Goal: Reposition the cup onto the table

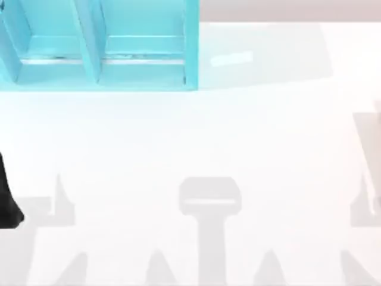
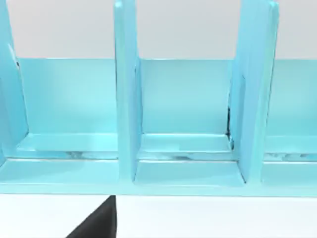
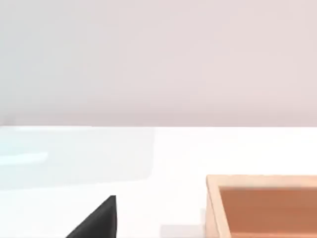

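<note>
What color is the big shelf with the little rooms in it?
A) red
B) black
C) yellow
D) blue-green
D: the shelf at the back left of the white table is turquoise all over, and the left wrist view shows its dividers in the same blue-green.

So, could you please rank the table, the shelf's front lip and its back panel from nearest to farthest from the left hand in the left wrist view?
From the left hand:
1. table, the white strip beside the hand.
2. shelf's front lip, just beyond that strip.
3. shelf's back panel, deepest inside the compartments.
</note>
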